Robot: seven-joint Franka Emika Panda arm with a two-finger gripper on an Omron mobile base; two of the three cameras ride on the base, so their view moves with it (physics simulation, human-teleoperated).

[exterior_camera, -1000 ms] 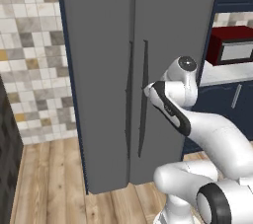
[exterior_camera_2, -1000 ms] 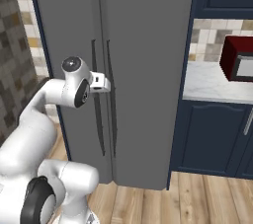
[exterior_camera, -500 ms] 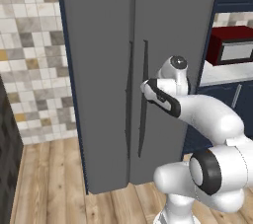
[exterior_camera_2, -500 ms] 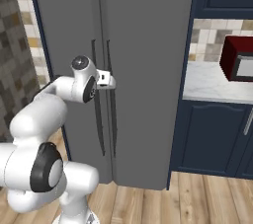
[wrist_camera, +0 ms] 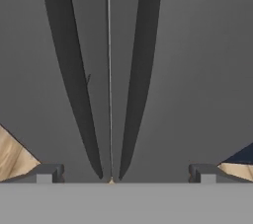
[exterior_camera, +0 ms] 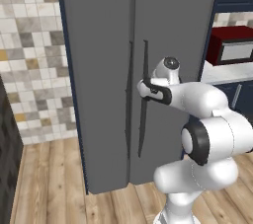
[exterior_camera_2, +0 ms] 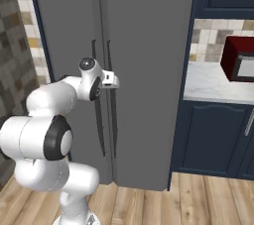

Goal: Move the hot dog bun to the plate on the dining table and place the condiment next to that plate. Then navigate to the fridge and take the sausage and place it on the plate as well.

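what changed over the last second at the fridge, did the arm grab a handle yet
The arm reached forward and the gripper moved closer to the fridge, lined up with the seam between the handles. Nothing is grabbed: the jaws stay wide open, both handles between them in the hand view. The fridge doors stay shut, and the microwave has not moved.

Grey two-door fridge, upright, both doors shut, seam running down the middle, two dark curved vertical handles flanking that seam, standing on wood floor beside dark blue cabinets.
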